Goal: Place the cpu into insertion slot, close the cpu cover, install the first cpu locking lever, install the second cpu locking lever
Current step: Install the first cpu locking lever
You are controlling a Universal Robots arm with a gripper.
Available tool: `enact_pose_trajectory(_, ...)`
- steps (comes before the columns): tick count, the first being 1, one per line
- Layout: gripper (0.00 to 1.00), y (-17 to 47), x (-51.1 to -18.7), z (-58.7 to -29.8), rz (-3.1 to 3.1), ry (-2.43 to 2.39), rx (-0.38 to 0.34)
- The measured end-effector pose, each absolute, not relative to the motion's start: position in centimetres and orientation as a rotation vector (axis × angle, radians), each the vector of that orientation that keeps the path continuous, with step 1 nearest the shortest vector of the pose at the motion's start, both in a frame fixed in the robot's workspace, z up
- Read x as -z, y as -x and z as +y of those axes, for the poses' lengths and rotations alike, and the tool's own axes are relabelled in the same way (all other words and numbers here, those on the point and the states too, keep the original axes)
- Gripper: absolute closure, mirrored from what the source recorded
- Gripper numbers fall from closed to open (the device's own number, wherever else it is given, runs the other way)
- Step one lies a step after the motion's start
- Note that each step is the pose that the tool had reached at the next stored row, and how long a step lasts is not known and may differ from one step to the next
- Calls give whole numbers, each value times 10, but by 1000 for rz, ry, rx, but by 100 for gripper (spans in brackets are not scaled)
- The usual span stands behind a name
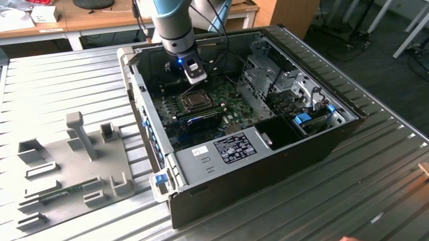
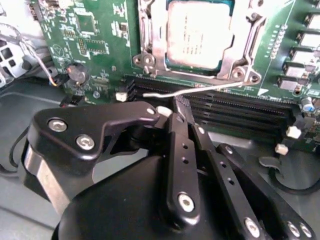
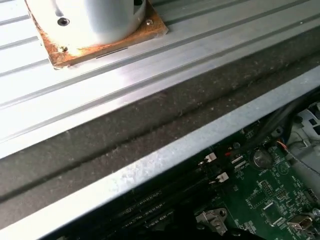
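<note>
Second wrist view: cpu [image 2: 199,35] seated, beyond claw [image 2: 181,114].

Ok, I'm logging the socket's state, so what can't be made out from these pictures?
- Second wrist view: the far side of the cpu and the cpu cover is cut off by the picture's edge.
- Second wrist view: the gripper overlaps the wire lever, so contact between them cannot be judged.
- Exterior view: the insertion slot is too small to show how its levers sit.
</note>
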State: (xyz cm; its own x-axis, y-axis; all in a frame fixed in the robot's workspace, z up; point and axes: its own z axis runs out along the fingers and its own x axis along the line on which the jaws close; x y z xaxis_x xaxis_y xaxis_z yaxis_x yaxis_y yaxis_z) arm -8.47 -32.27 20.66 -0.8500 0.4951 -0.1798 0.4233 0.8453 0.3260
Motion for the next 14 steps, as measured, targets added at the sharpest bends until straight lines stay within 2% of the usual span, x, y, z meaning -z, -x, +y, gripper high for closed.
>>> enact_pose_trajectory(8,90,90,-206,-322,2763,-705,-433)
enact_pose_trajectory(14,90,90,-221,-322,2763,-705,-434)
